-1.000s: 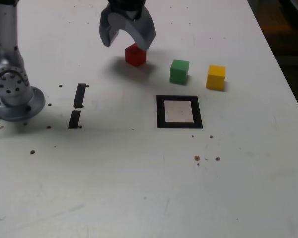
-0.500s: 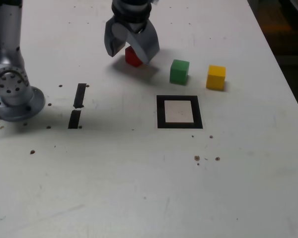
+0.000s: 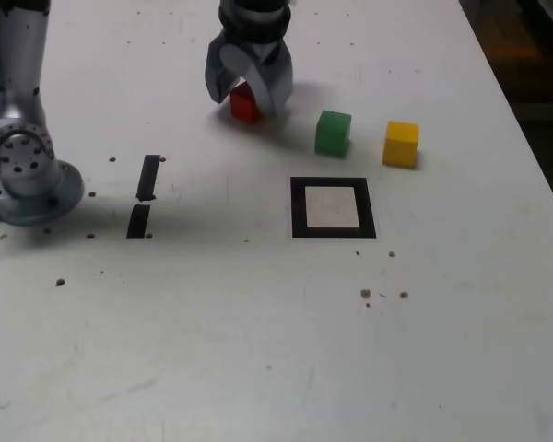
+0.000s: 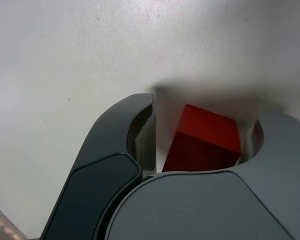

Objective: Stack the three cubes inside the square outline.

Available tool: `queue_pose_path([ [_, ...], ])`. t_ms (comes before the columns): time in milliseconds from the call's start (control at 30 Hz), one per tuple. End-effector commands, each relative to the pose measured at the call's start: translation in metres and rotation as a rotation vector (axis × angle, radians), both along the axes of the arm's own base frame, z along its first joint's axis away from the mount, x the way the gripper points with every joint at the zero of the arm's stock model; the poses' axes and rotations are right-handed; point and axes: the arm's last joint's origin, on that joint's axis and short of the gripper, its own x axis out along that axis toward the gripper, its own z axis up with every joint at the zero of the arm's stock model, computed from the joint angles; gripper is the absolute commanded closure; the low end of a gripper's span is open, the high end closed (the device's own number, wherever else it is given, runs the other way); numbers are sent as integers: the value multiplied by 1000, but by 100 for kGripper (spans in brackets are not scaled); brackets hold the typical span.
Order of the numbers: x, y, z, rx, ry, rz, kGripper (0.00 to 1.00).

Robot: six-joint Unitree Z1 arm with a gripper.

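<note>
A white counter [image 3: 258, 350], matte and speckled with small dark crumbs, fills the scene, with two short black tape strips [image 3: 144, 196] toward the exterior view's left. My tool [image 3: 248, 90] has dropped over the last second from hovering above the red cube [image 3: 244, 104] to straddling it, its curved grey fingers [image 3: 219, 74] now low around the block. In the wrist view the red cube [image 4: 205, 142] sits between the jaws with a sliver of white counter showing on one side, so the tool looks released, not yet clenched. I judge the next step is to close on it, the first pick of the stack.

The green cube [image 3: 333, 132] and yellow cube [image 3: 401, 144] rest apart on the counter toward the exterior view's right, both outside the square outline [image 3: 298, 208], whose thick black tape frames a bare white interior. All three cubes are small, sharp-edged, solid-coloured blocks with a dull, smooth finish. My arm's metal base [image 3: 23, 170] stands at the exterior view's left.
</note>
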Motion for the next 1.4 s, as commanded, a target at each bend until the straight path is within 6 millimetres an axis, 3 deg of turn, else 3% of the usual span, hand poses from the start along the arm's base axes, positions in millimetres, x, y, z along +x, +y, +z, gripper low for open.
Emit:
queue_pose_path([
  [0, 0, 0, -1, -2, 8, 0, 65],
  [300, -1, -1, 6, -3, -14, 1, 82],
  [400, -3, -4, 24, 16, -34, 10, 85],
  [567, -8, -14, 72, 64, -13, 156, 85],
  [700, 0, -33, 106, 61, 1, 235, 86],
  [900, 14, -87, 137, 13, -98, 292, 89],
  [1033, 25, -127, 137, -1, -143, 369, 90],
  [1133, 38, -148, 123, -12, -118, 440, 90],
  [1367, 71, -160, 85, 2, -55, 530, 90],
])
